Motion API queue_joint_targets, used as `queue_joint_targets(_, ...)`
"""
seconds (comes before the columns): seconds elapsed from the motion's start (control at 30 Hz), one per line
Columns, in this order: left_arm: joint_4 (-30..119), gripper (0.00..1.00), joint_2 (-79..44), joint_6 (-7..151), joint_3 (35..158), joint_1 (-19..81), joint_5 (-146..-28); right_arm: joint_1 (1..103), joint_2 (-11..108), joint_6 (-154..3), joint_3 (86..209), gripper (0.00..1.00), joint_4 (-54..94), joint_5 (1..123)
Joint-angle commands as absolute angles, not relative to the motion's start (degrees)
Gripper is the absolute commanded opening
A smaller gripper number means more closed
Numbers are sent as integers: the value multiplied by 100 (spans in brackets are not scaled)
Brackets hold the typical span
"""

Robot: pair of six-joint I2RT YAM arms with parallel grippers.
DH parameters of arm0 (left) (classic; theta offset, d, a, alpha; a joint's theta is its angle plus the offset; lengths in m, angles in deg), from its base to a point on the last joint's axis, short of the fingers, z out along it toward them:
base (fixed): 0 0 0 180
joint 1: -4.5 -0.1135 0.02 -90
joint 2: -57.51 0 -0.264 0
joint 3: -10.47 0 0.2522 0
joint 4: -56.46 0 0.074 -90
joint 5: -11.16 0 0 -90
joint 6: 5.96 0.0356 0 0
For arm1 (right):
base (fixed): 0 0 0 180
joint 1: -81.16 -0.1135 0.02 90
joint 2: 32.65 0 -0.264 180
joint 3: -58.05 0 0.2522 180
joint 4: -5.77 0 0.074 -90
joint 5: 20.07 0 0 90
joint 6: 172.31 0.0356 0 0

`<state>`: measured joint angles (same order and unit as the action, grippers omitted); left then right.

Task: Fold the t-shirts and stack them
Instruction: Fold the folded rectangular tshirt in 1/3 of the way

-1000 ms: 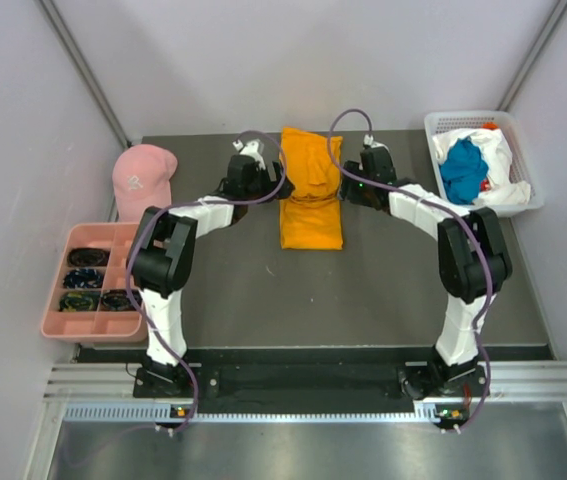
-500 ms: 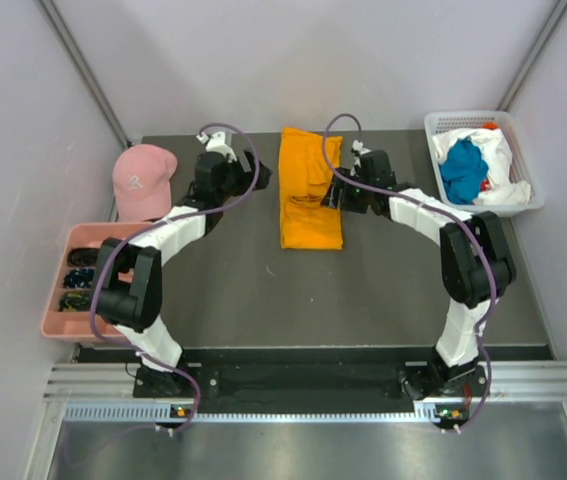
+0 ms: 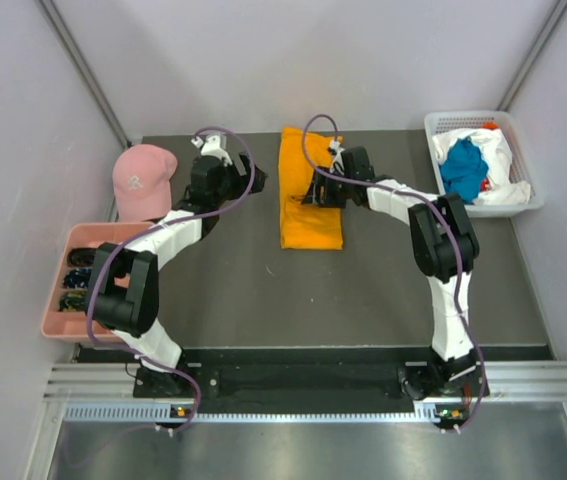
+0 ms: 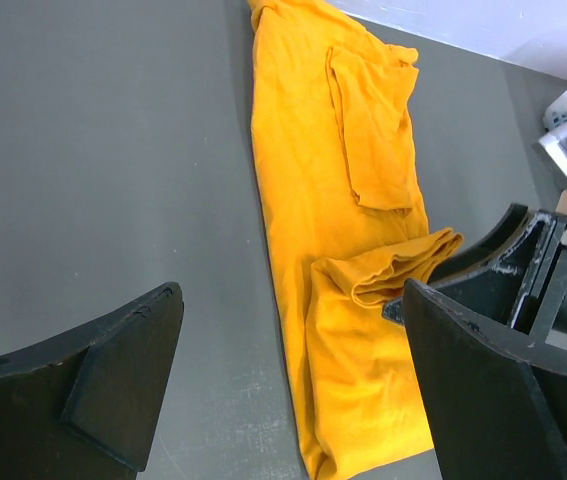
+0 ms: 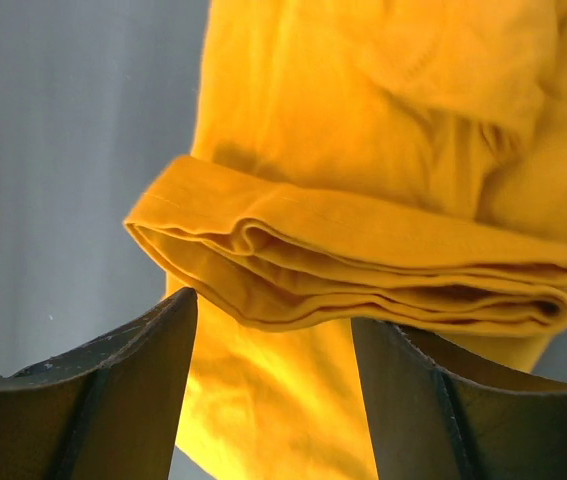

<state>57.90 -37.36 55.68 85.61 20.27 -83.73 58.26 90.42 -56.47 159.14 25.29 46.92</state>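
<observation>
Nearest, at the bench's (image 3: 363, 290) left edge, sits a pink tray (image 3: 88, 333), with a pink cap (image 3: 141, 178) just beyond it. Farther back, the left claw (image 4: 291, 290) hangs with jaws wide apart over the bench, left of the orange t-shirt (image 3: 308, 210), a long folded strip by the middle of the far edge; the right claw (image 5: 273, 315), jaws apart and gripping nothing, faces a rolled fold across the strip's middle. At the far right corner a white basket (image 3: 433, 125) holds a teal-blue t-shirt (image 3: 463, 170) and a white t-shirt (image 3: 503, 150).

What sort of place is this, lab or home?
Probably a lab robot cell, not a home: bare pale panel walls boxing a dark grey tabletop, aluminium mounting rail at its near edge, white plastic laundry basket.
</observation>
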Motion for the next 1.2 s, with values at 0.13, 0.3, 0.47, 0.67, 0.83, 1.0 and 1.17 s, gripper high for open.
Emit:
queue_joint_targets(0.13,6010,95,-3566,5583,8452,1970,-8438,5760,9435,-5998,16865,64,2269,4575)
queue_joint_targets(0.3,6054,95,-3592,5557,8417,1961,-8473,5769,9777,-6139,17287,65,2313,4988)
queue_joint_targets(0.47,6080,95,-3618,5504,8399,1961,-8517,5760,9840,-6359,17376,66,2191,5550)
queue_joint_targets(0.67,6089,95,-3618,5486,8382,1961,-8552,5760,9524,-6745,17245,68,1646,6131)
queue_joint_targets(0.83,6089,95,-3548,5513,8373,1961,-8596,5769,9295,-6948,17367,71,1574,6237)
queue_joint_targets(1.0,6221,95,-3522,5565,8373,1961,-9000,5769,8707,-6948,16921,72,1566,6631)
queue_joint_targets(1.17,6283,93,-3618,5495,8347,2014,-9510,5769,7890,-6957,16094,73,1707,7449)
